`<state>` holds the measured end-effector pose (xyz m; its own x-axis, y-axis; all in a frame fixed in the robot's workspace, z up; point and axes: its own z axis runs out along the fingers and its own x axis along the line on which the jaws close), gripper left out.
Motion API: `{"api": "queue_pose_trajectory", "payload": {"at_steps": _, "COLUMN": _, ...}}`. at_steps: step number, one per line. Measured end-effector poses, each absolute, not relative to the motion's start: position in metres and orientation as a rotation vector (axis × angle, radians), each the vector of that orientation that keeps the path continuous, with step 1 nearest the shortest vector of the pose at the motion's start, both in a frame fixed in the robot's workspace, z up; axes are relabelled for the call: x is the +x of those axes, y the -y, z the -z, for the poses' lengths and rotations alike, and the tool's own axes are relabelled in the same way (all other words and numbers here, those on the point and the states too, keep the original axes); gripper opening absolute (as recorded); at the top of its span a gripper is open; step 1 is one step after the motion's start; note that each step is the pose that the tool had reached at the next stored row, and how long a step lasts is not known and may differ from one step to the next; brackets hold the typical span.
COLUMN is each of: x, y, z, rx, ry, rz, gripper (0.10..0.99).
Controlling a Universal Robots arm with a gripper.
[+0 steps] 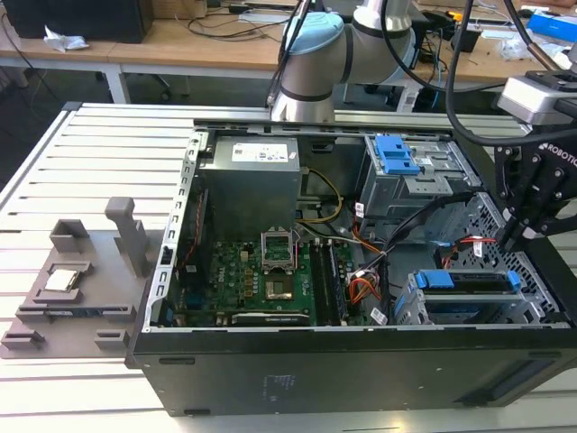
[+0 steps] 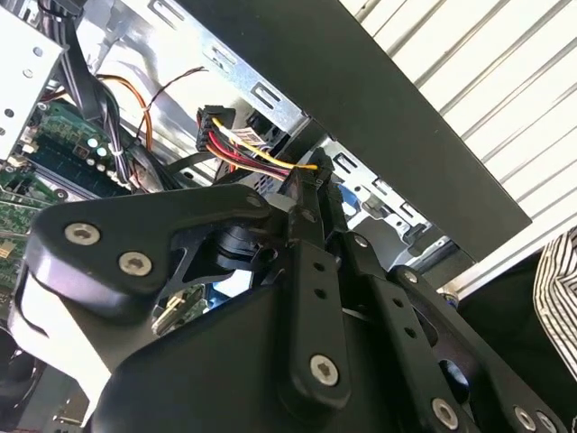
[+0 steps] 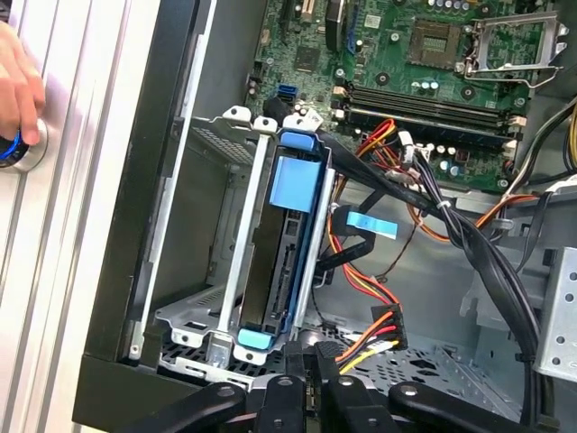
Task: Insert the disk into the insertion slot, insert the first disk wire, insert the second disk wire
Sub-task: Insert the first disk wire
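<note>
Pincer (image 3: 317,365) is clamped: its black fingers pinch the red, yellow and black wire (image 3: 361,350) just behind the wire's black plug (image 3: 388,327). The plug is joined to nothing and is near the slot but apart from the disk.

The disk (image 3: 284,262) stands on edge inside the slot (image 3: 236,262). Its blue carrier (image 3: 293,176) fills the opening, with a blue tab at each end.

In the exterior view the slot lies at about 4 o'clock in the open case (image 1: 361,379). The pincer's body hangs at 3 o'clock, with white lettering on its black side. At 2 o'clock stands the larger bay (image 1: 424,180) with its blue latch (image 1: 397,153). At 12 o'clock the power supply (image 1: 248,194) carries a white label (image 1: 261,152), its print too small to read. The green board (image 1: 252,280) lies on the case floor at 7 o'clock.

Outside the case, at 9 o'clock, a grey fixture (image 1: 54,311) holds a square chip (image 1: 61,280).

In the first wrist view a hand (image 3: 18,95) rests on a blue-ringed knob (image 3: 20,152) beside the case.
</note>
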<state>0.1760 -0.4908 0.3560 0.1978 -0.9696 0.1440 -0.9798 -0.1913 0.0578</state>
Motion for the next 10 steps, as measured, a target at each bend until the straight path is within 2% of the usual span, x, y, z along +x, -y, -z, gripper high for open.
{"api": "queue_pose_trajectory", "payload": {"at_steps": 3, "x": 0.176, "y": 0.491, "z": -0.366, "rx": 2.323, "ry": 1.905, "rz": -0.114, "gripper": 0.165}}
{"api": "queue_pose_trajectory", "payload": {"at_steps": 10, "x": 0.165, "y": 0.492, "z": -0.362, "rx": 2.299, "ry": 1.93, "rz": -0.114, "gripper": 0.165}}
